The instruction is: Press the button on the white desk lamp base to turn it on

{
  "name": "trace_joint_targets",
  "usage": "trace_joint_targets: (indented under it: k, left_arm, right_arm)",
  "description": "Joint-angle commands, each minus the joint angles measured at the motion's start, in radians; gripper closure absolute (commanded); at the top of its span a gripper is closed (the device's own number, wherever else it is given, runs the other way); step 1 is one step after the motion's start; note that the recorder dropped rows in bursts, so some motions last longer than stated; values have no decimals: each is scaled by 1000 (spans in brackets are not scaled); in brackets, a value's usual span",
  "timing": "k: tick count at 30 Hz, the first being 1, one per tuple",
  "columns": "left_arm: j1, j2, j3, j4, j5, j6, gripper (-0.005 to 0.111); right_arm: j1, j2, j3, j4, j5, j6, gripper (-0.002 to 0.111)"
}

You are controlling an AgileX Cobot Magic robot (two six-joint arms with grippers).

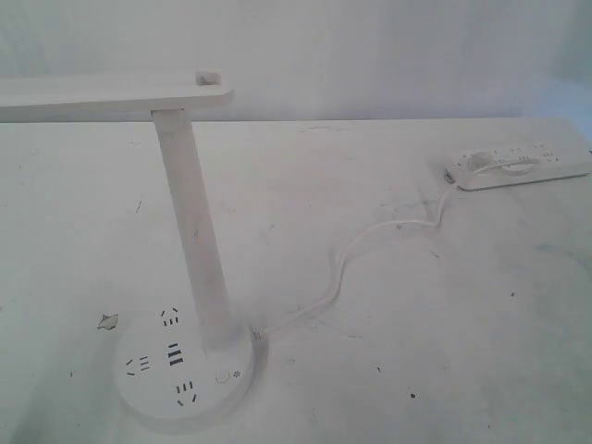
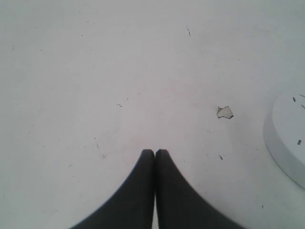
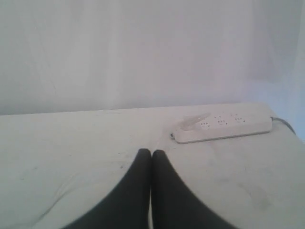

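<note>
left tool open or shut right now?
Shut. The left tool shows both dark fingers pressed together tip to tip, nothing between them, above the table.

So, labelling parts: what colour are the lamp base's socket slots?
Black socket slots, clearest in exterior view.

Ext. view: lamp base [image 1: 190, 375] on table [image 1: 416, 370], front-left. Post [image 1: 194, 240] stands on base's rear-right part, w/ lamp head [image 1: 111, 97] on top, reaching left. Button [image 1: 222, 376] on base, rt of USB ports [image 1: 175, 354], in front of post foot. Cord [image 1: 341, 266] runs from base's rt side back-rt to power strip [image 1: 518, 165], rear rt. Chip [image 1: 109, 322] on table, just left of base.
</note>
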Motion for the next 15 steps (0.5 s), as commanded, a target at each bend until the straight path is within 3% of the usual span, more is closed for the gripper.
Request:
trace_joint_targets:
  k: [1,7,15]
  left_arm:
    - [-8,-3,2,-3,-1,-1,107]
    - [-8,-3,2,-3,-1,-1,107]
    - [-8,-3,2,-3,-1,-1,107]
  right_arm:
    - [4,-5,2,0,-14,-93,108]
    - [4,-5,2,0,-26,-89,108]
    - [4,-5,2,0,-404,-83,108]
